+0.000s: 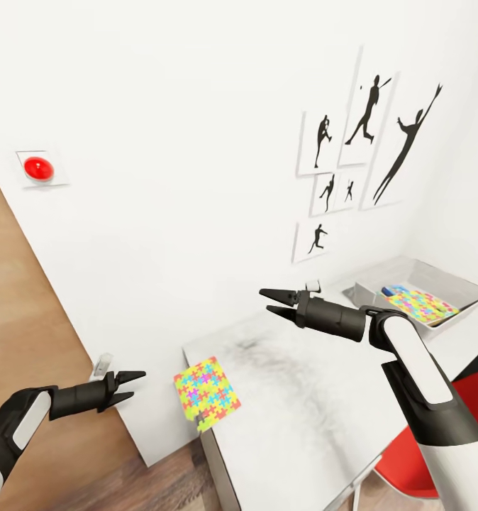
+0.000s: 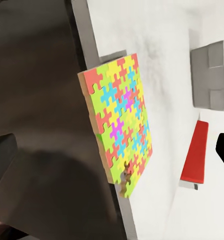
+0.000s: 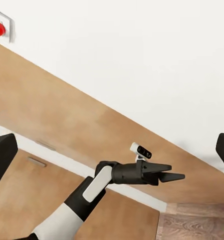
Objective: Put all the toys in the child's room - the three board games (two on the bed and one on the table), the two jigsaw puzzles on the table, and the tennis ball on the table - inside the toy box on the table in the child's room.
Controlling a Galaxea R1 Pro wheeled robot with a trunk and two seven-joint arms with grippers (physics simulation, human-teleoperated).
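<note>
Head view: white bench (image 1: pixel 303 397) runs from near centre toward the right corner of the room.

Jigsaw puzzle (image 1: pixel 206 394), bright yellow, pink, blue and orange, lies at the far left corner of the bench, one corner hanging past the edge. In the left wrist view the same puzzle (image 2: pixel 120 122) sits along the bench edge over the dark floor; a few pieces at one corner look loose.

Toy box (image 1: pixel 457 278), shallow light-grey tray, stands at the far right end of the bench against the wall. Second jigsaw puzzle (image 1: pixel 422 303) lies inside it, with a small blue item beside it, too small to tell.

Left tool (image 1: pixel 134 387): fingers spread, empty, held off the bench's left side, near the overhanging puzzle but apart from it. It also shows in the right wrist view (image 3: pixel 171 172), spread.

Right tool (image 1: pixel 276 301): fingers spread wide, empty, raised over the bench, well apart from both puzzles.

Wall: black sports-silhouette pictures (image 1: pixel 367 152); red round button (image 1: pixel 38 168) on a white plate. Wooden door (image 1: pixel 33 341) at left. Red chair (image 1: pixel 437 440) under the bench.
</note>
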